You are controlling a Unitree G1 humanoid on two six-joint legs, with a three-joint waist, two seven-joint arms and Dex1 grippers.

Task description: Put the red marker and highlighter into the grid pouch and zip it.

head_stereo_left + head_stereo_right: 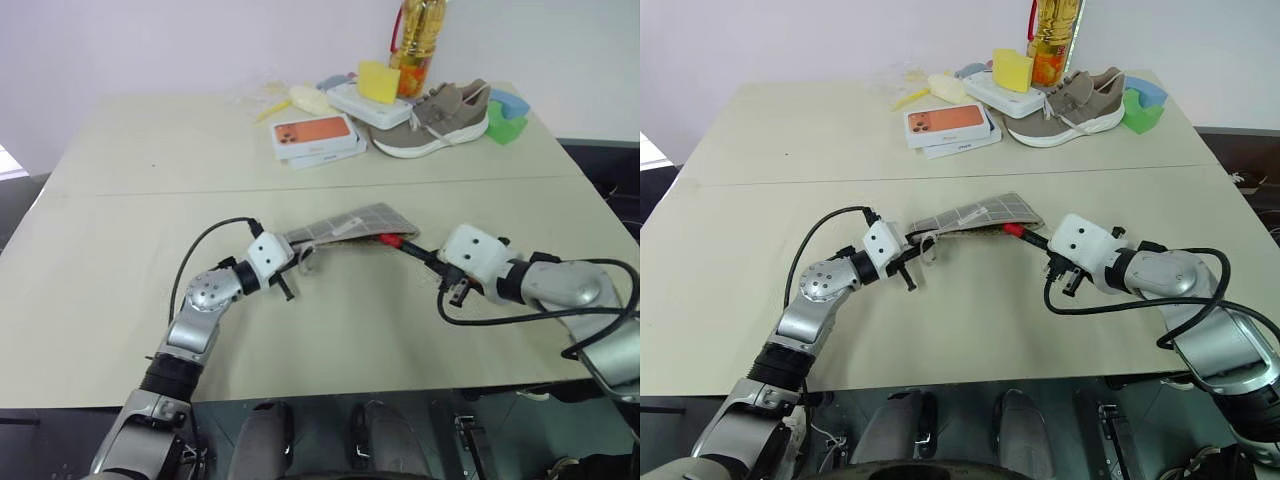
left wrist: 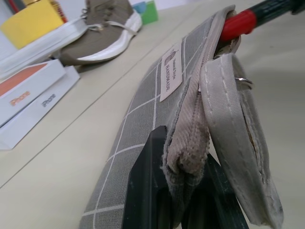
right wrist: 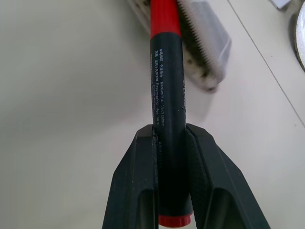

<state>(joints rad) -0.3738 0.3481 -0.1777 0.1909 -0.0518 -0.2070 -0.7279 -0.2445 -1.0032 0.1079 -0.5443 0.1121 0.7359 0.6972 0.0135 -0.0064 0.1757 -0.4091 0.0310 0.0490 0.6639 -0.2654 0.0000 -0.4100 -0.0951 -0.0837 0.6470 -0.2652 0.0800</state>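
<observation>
Head view, left fingers pinching grid pouch end, right fingers angling red marker in.

The near half of the table is bare around both arms, while boxes and a shoe crowd the far edge.

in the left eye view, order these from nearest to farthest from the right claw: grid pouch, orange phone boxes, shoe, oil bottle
1. grid pouch, just left of the right claw
2. shoe, almost straight back from the right claw
3. orange phone boxes, farther back, left of the shoe
4. oil bottle, at the far edge
</observation>
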